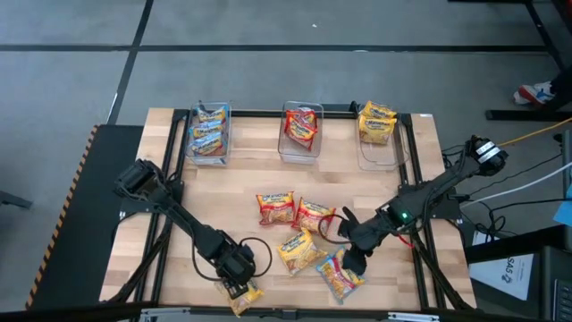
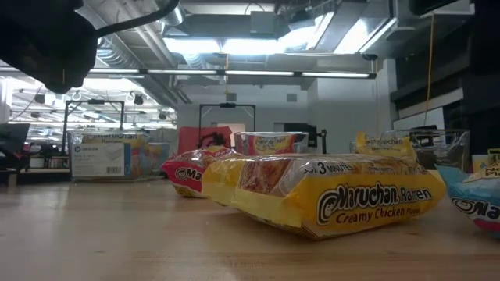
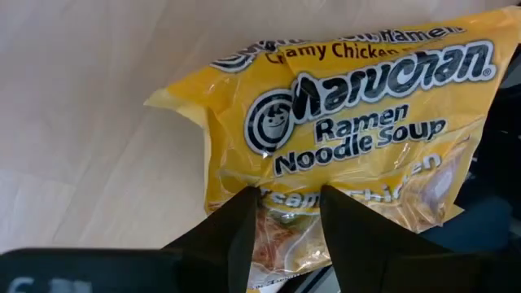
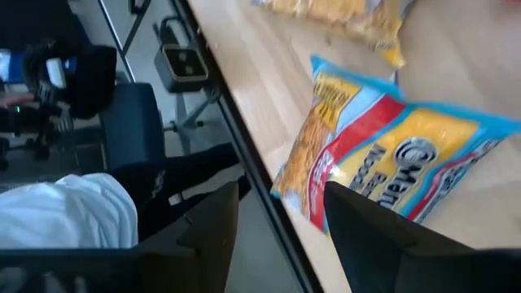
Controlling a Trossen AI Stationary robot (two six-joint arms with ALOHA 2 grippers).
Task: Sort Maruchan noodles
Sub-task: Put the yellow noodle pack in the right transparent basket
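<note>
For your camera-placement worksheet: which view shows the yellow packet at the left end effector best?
Left wrist view: the yellow packet fills the picture, label readable. The high view shows it small at the table's near edge, under the left end effector. Elsewhere, I cannot identify it.

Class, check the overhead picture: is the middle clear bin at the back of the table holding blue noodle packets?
No, the middle bin holds red packets; the blue packets sit in the left bin.

The left wrist view's edge cuts off the yellow packet (image 3: 342,138); bin contents (image 2: 269,143) stay out of its view.
</note>
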